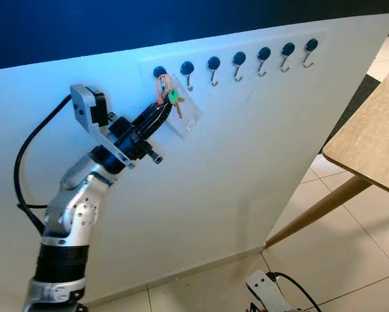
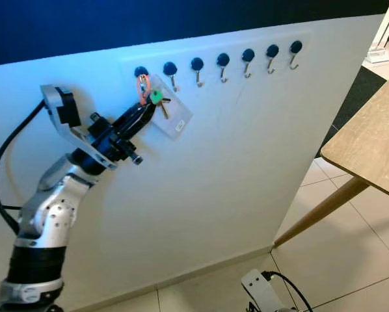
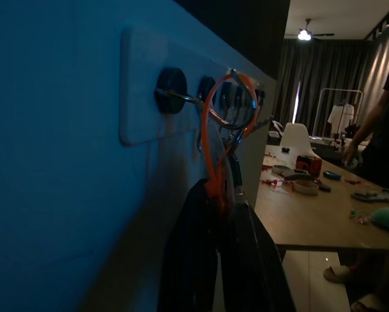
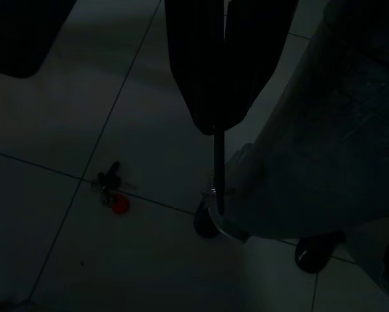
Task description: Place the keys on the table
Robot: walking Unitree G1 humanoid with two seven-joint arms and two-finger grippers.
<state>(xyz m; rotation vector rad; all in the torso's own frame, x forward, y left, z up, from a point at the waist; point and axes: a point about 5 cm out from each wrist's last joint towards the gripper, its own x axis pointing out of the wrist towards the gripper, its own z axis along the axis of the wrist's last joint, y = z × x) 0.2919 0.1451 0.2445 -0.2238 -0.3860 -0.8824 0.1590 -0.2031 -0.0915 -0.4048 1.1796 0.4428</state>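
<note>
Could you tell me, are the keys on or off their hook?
On: the keys' orange loop hangs over the leftmost hook, with the left pincer closed on them.

The white wall panel [image 1: 233,162] blocks any reach forward; its row of hooks [image 1: 239,65] juts out, six of them bare and open to approach from the front. The left gripper [image 1: 160,107] sits against the first hook [image 1: 159,73], crowded by the keys [image 1: 174,97] and clear tag [image 1: 187,117]. To the right, the wooden table [image 1: 376,136] and its slanted leg [image 1: 318,211] narrow the passage over the tiled floor [image 1: 350,253].
</note>
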